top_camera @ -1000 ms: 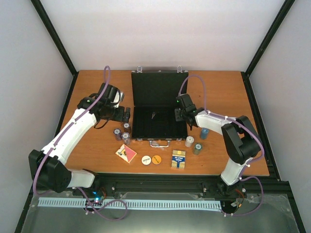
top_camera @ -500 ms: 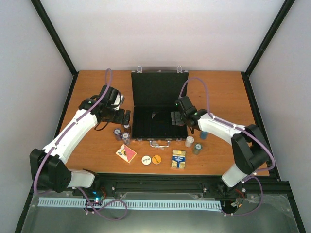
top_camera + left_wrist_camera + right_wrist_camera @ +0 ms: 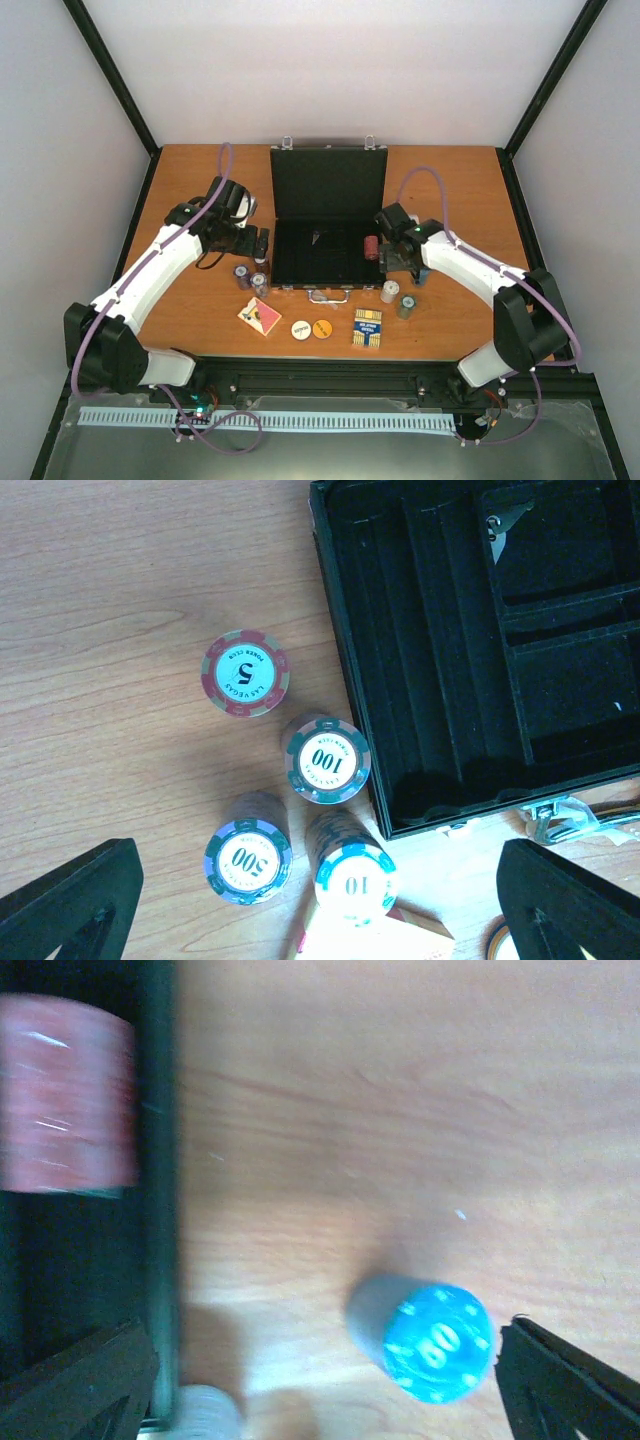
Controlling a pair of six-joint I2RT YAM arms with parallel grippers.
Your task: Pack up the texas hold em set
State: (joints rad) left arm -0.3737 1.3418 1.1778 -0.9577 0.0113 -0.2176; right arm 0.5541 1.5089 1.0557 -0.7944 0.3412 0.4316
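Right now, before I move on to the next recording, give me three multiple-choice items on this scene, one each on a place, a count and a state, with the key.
1. Where is the red chip stack?
A) inside the black case, at its right end
B) beside the card decks
C) between the left arm's fingers

2. In the left wrist view, how many chip stacks stand on the table beside the case?
A) two
B) four
C) six

3. What state is the case in?
A) shut and latched
B) open
C) shut, latches undone

Key:
1 A: the top view shows the stack lying on its side within the case's right edge.
2 B: the stacks are marked 5, 100, 500 and 10.
3 B: the lid is raised and the dark compartments are exposed.
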